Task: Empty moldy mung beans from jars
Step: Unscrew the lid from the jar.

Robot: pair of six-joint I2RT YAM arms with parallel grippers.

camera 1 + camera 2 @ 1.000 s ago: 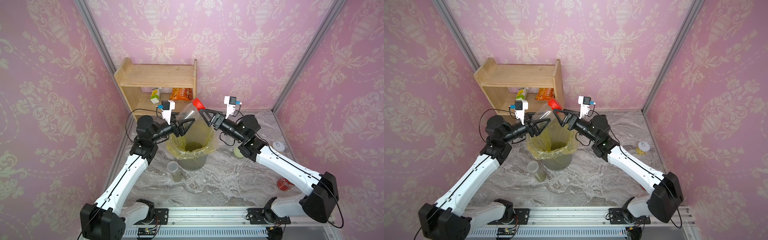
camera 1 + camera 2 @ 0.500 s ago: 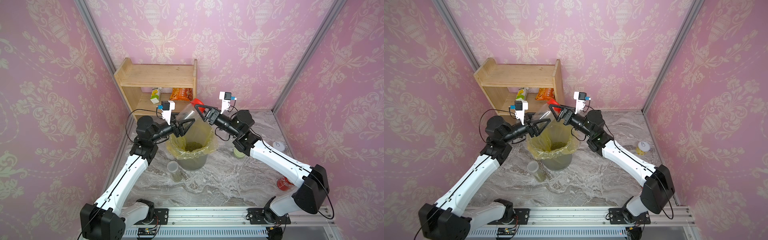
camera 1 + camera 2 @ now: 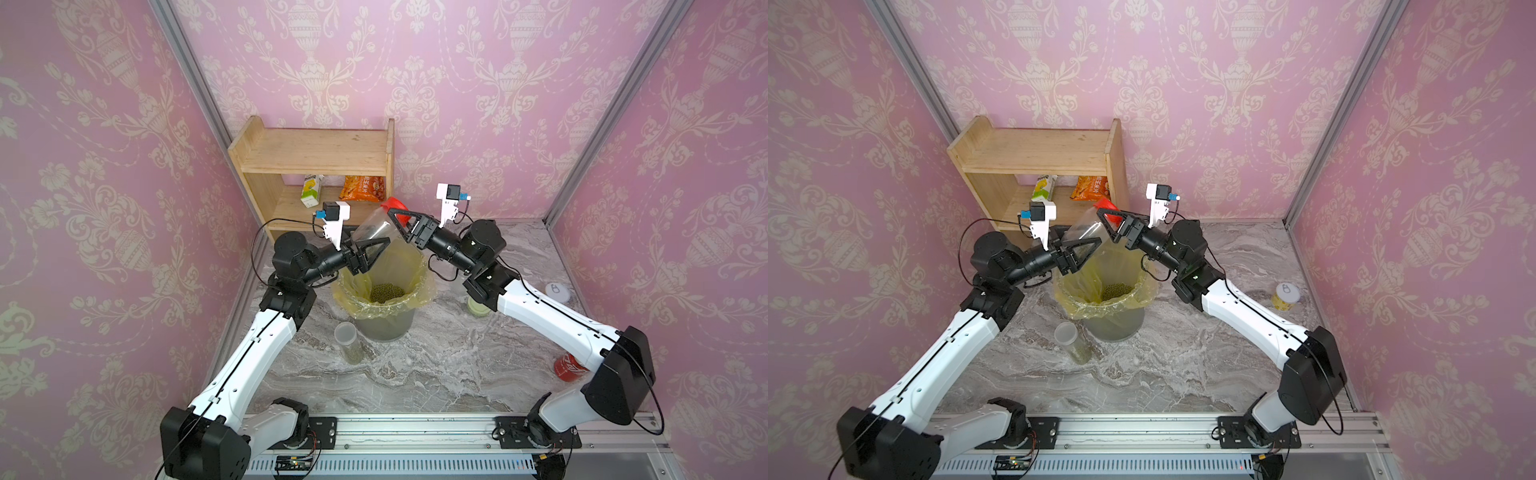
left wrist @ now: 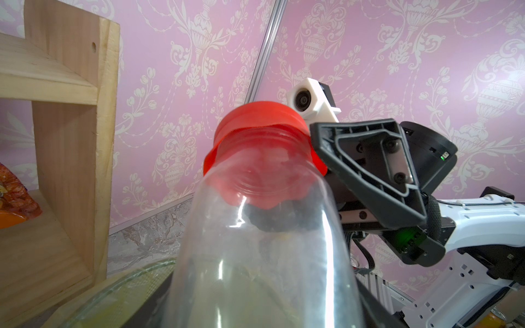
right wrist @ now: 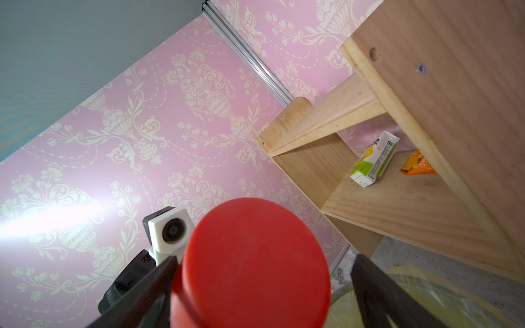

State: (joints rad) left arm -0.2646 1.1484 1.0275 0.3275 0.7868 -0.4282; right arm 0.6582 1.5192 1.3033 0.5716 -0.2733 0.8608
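Held jar: a clear jar point(image 3: 371, 227) with a red lid point(image 3: 392, 204) was held tilted above the bin point(image 3: 420, 291), lid end raised toward the wooden shelf point(image 3: 316, 151).
Left gripper point(image 3: 376, 248): it was seen clamped on the jar's body, toward the base.
Right gripper point(image 3: 394, 214): its jaws were set apart on either side of the red lid. A gap was left beside one finger in the right wrist view, so no firm hold was shown.
Mung beans point(image 3: 386, 292): a heap was seen at the bottom of the bin's yellow bag. More were seen in the slim jar point(image 3: 351, 345) stood just beside the bin. Whether any were inside the held jar could not be told.
Step judged: unscrewing of the lid was judged to be in hand.
Risk, off-centre closing: the lid could be pinched at its edge and slipped off.
Risk, twisting: the smooth jar could be turned within the left grip, or its thin wall squeezed.
Risk, pouring: beans could be spilled past the rim, since the mouth was held near the bin's far edge.
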